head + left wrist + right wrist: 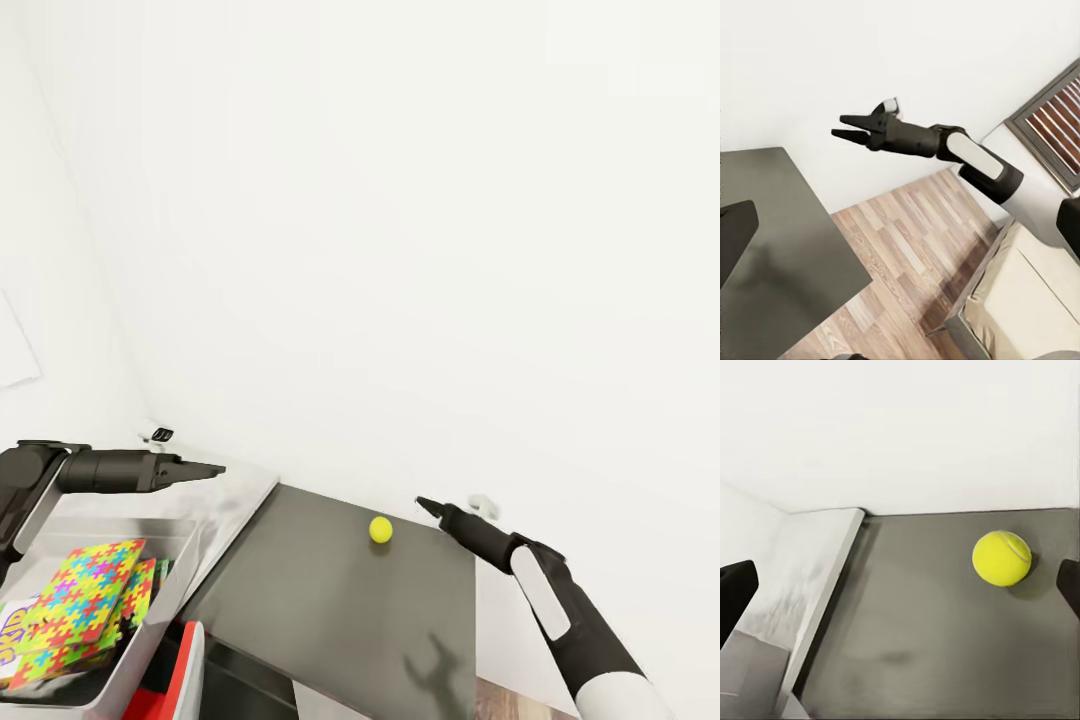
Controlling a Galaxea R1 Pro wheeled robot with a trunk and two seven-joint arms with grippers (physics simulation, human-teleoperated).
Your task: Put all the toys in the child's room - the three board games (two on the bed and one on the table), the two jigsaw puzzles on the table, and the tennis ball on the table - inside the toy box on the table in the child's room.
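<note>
Even, bright, diffuse light is filling all three renders, washing the white wall (400, 200) nearly featureless. The dark counter (330, 610) is showing a soft sheen and is carrying a faint arm shadow near its front edge. The tennis ball (1001, 558) is casting a small, soft shadow beside it. Edges are rendering crisp, though nearby dark finger tips in the wrist views are looking slightly blurred.

Dark grey table (330, 610) against a white wall, bearing a ball (380, 529) just ahead of the right gripper (428, 505), and a grey bin (185, 560) below the left gripper (205, 468).
</note>
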